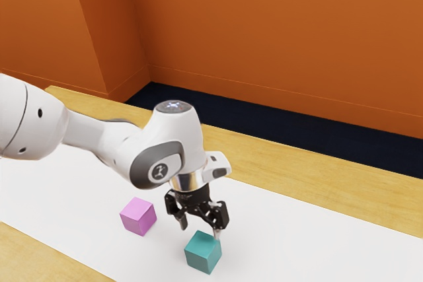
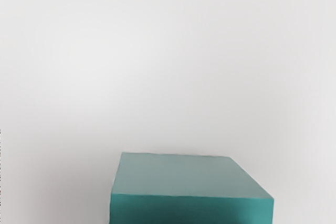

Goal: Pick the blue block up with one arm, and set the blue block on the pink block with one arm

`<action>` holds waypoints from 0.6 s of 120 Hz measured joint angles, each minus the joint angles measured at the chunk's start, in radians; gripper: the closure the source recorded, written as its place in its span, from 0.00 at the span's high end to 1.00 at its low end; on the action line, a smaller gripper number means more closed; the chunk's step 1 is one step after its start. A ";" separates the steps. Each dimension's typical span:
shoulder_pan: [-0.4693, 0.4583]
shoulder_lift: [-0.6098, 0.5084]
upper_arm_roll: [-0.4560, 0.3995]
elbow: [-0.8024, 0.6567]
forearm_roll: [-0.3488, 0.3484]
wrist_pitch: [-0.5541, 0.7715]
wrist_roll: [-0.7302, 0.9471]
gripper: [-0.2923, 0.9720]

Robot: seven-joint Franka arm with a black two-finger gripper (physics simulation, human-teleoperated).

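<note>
Nearest to the camera in the exterior view stands the blue block (image 1: 203,251). It is of a teal-blue colour, lies flat on the white mat (image 1: 317,229) and touches no other thing. In the wrist view the same block (image 2: 191,195) sits just under the hand, with its top face and one side face visible and the bare mat (image 2: 157,51) beyond it. Directly above the block hangs the hand (image 1: 199,228), its two black fingers spread apart and pinching nothing. The tips are a little above the block's top, and the one toward the exterior view's right seems very close to the upper corner, though I cannot tell if it touches. I judge that the step in hand is the descent for the grasp. To do it well, the hand should first be centred so that each finger goes down outside one side face, not onto the top. The wrist should be turned until the fingers are parallel to two opposite faces, because a grip across the corners may rotate the block. Then it should go down straight, stop before the mat, and close only there. Behind, toward the exterior view's left, the pink block (image 1: 138,216) stands near but apart, so the lift must pass higher than its top. Farther away are the wooden desk (image 1: 317,170) and the orange wall (image 1: 277,31).
</note>
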 joint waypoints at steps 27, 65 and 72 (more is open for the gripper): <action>-0.040 0.010 0.000 -0.014 0.044 0.036 -0.015 0.72; -0.054 0.014 0.001 -0.049 0.057 0.058 0.000 0.70; -0.051 0.015 0.001 -0.055 0.058 0.065 0.007 0.70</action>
